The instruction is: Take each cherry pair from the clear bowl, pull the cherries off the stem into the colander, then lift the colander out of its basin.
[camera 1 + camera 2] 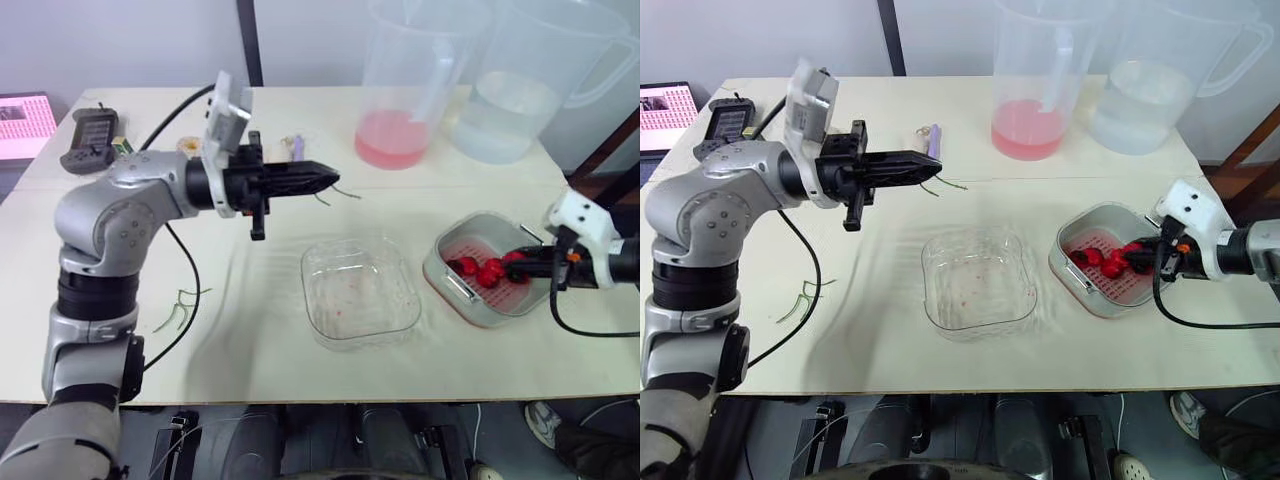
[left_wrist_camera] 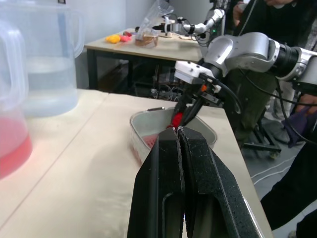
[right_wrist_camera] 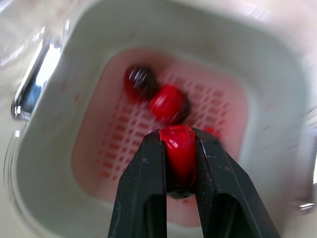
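My left gripper is raised above the table's middle, left of the pitchers, shut on a thin green stem that trails from its tip. The clear bowl sits at the centre front, holding only reddish smears. At the right, a white basin holds the pink colander with a few red cherries in it. My right gripper hangs just over the colander, opening, with one red cherry still between its jaws.
Two large clear pitchers stand at the back, one with pink liquid, one with water. A black handset lies at the back left. Loose green stems lie on the table near the left arm.
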